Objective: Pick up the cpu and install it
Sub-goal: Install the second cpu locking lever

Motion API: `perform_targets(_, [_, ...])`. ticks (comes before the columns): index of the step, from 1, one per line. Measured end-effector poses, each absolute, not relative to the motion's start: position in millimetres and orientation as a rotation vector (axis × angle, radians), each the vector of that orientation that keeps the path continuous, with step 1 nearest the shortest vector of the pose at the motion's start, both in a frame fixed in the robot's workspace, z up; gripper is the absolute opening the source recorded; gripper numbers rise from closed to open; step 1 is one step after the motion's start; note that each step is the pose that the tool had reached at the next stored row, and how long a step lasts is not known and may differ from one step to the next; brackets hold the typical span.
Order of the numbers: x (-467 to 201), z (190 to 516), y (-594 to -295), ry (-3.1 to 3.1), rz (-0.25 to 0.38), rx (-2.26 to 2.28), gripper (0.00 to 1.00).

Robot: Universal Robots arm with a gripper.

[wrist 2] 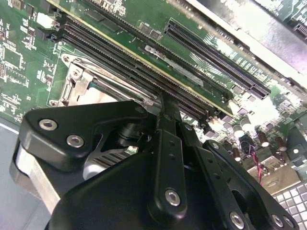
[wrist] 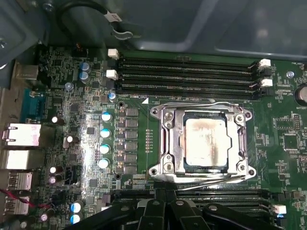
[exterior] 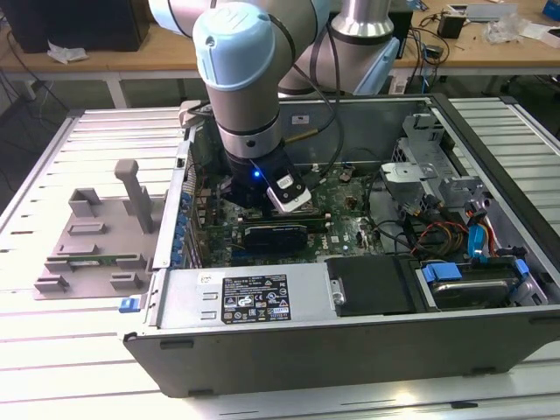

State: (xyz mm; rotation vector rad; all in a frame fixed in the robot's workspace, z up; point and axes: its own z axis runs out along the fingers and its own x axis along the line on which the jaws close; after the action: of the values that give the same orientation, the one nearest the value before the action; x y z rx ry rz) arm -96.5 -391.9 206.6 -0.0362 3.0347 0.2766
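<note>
Cpu (wrist: 205, 143), a square chip with a stained silvery top, sits inside the metal socket frame (wrist: 165, 143) on the green board (wrist: 144, 91) in the first wrist view, between the rows of long black slots (wrist: 184, 72) and the black claw parts. In the exterior view, going from that view's left, a grey plastic tray (exterior: 92, 249) with upright posts lies on the ribbed surface (exterior: 52, 367) just beside the open computer case (exterior: 350, 346). The arm (exterior: 245, 87) reaches down into the case over the board, and its claw (exterior: 262, 206) hangs near the socket. In the second wrist view the claw's black links (wrist 2: 165, 158) stand just above the frame; it is closed, and nothing is seen in its hold.
</note>
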Motion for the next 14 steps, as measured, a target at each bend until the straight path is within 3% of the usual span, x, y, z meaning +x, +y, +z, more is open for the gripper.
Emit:
perform_targets(5, [-96.5, 205.0, -388.4, 3.023, 0.324, -0.035, 0.11])
perform_targets(14, [-98.3, 202.4, -388.1, 3.013, 0.337, -0.036, 0.11])
